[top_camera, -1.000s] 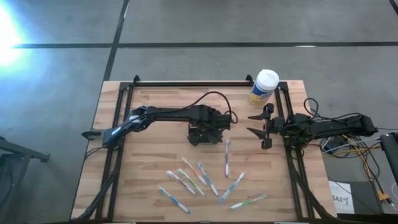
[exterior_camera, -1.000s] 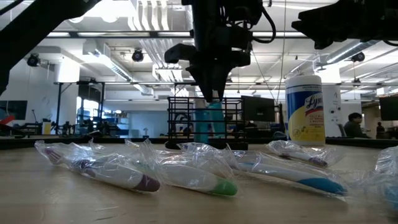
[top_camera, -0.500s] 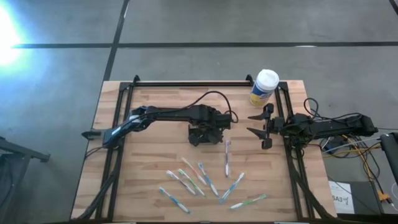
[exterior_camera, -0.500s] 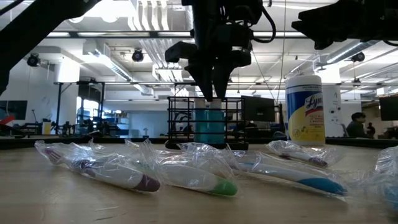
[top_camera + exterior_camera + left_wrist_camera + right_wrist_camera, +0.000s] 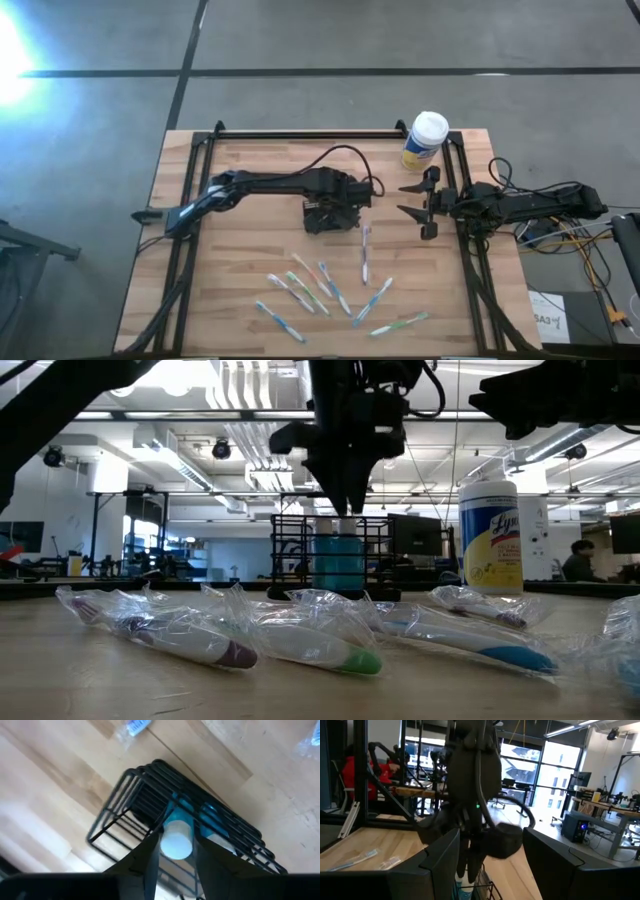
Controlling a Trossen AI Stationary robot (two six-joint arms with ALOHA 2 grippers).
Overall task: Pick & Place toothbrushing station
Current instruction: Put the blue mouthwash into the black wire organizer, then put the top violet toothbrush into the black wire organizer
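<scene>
A big open workshop with strip lights lies behind the wooden bench (image 5: 240,250). The toothbrushing station (image 5: 330,215), a black wire holder, stands mid-bench with two teal, white-capped containers (image 5: 176,837) upright inside. Directly above it hangs the left pincer (image 5: 176,851), fingers either side of one container's white cap; whether they grip it I cannot tell. If they cling on lifting, the light holder could tip. Right of the holder, the right pincer (image 5: 420,210) waits wide open, empty, in front of the yellow canister (image 5: 425,140). Wrapped toothbrushes (image 5: 330,290) lie nearer the bench's front edge.
</scene>
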